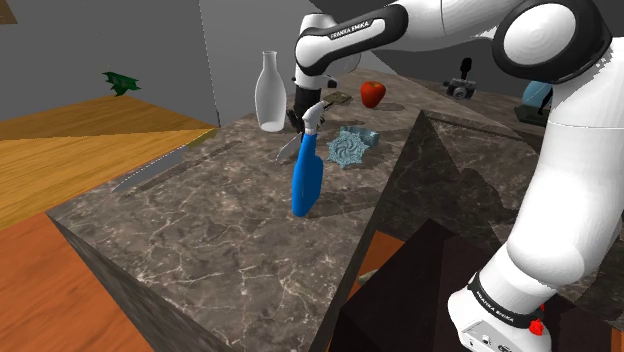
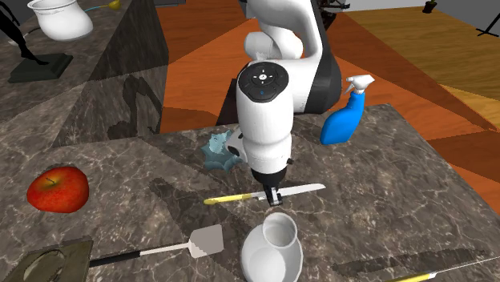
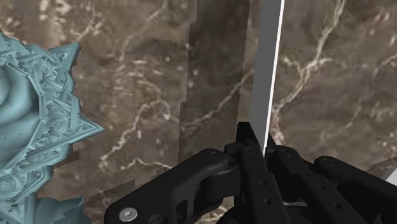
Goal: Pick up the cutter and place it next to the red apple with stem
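**Yellow-handled knife, held by the blade**

Lettering: "FRANKA EMIKA" in white on a black band of the arm (image 1: 350,28), read in the shoulder view.

Item: knife (image 2: 304,189) with a yellow handle and a plain grey blade (image 3: 264,70), at the dark marbled bench (image 2: 385,184).

Location: well apart from the red apple (image 2: 58,190), toward the second exterior view's right.

Long axis: nearly level across that view and roughly in line with the apple. The handle end is toward the apple and the blade tip points away from it.

Jaws: closed on the blade, just past the handle. In the wrist view the blade runs straight out from between them. Whether the knife touches the bench cannot be told.

Also on the bench, in order outward from the apple:
- spatula (image 2: 204,240), nearer the camera
- teal crumpled object (image 2: 220,152)
- white bottle (image 2: 272,252)
- blue spray bottle (image 2: 344,120), farthest from the apple
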{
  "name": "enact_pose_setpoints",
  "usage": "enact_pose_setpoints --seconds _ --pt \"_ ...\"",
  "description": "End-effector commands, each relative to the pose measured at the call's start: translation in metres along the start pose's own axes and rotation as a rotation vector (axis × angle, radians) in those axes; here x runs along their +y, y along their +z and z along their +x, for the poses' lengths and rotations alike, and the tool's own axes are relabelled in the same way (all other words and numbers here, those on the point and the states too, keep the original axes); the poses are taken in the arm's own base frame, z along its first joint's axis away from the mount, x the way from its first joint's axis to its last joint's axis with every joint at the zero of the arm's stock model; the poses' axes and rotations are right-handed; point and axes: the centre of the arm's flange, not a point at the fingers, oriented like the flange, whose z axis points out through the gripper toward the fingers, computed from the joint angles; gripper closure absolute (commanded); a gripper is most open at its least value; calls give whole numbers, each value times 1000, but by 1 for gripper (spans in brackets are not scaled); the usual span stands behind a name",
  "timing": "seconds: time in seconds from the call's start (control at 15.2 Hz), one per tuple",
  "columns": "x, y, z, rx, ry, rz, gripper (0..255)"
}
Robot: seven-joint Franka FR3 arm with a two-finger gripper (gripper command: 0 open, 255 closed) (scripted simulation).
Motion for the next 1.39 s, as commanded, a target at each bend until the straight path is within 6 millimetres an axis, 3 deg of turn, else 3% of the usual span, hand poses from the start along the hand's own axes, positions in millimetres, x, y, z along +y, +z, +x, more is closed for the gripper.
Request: enact_pose_setpoints --seconds 0.0,1.32 --pt "1 -10 -1 0 0 0 255" --pt "-2 -115 -11 0 0 0 255"
